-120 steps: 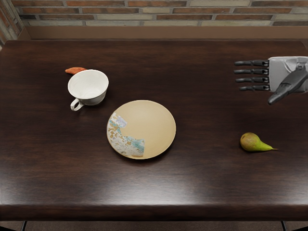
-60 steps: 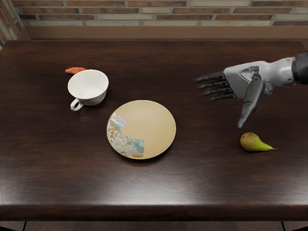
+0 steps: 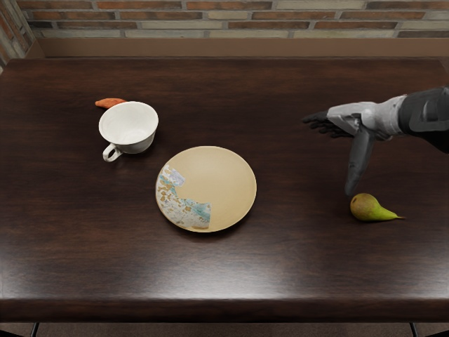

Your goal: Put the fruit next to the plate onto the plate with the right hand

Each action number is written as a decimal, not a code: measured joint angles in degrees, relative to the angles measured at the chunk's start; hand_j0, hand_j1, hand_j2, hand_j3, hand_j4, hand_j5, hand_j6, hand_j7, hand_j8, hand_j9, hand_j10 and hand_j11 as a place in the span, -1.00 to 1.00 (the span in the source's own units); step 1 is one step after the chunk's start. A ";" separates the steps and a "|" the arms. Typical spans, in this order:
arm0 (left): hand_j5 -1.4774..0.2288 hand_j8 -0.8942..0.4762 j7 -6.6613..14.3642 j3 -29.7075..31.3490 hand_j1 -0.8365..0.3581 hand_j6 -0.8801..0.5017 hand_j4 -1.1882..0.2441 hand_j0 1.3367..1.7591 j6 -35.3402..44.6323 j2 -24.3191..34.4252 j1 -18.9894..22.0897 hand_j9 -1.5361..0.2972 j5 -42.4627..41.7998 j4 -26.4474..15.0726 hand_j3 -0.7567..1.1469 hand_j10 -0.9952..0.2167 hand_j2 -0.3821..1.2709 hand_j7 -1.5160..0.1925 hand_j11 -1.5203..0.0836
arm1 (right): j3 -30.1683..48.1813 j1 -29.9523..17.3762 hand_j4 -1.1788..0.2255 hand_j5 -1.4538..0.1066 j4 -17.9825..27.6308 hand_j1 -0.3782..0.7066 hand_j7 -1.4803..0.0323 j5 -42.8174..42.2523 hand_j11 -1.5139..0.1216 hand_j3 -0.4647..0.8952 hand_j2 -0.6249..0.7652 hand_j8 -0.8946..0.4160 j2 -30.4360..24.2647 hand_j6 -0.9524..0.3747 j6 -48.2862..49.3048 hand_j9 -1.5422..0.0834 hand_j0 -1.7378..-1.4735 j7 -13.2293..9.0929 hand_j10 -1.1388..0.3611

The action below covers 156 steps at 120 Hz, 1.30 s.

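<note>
Single head cam, looked down at a slant across the dark brown wooden table (image 3: 295, 267) toward the red brick wall (image 3: 210, 17) behind. Medium range: whole tabletop in frame, tan round plate (image 3: 221, 175) near centre.

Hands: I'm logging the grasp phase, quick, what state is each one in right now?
Right hand: open, fingers spread, holding nothing; the pear lies ungrasped on the table.
Left hand: not in view.
</note>
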 joint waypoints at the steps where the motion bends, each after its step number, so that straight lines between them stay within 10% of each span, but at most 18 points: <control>1: 0.73 0.30 0.01 0.00 0.98 0.27 0.66 0.52 0.00 0.00 0.00 0.67 0.00 0.00 -0.21 0.64 -0.54 0.77 0.89 | -0.17 -0.01 0.67 0.86 0.32 -0.95 0.96 -0.26 0.85 -0.32 -0.10 0.36 -0.12 0.43 -0.41 0.90 -0.40 0.00 0.52; 156: 0.73 0.30 -0.02 0.00 0.98 0.27 0.66 0.52 0.00 0.00 0.00 0.67 0.00 0.00 -0.21 0.64 -0.54 0.77 0.89 | -9.98 -12.65 0.52 0.69 5.71 -0.72 0.78 -18.05 0.68 -0.32 -0.13 0.20 3.55 0.27 -28.26 0.73 -0.40 0.00 0.37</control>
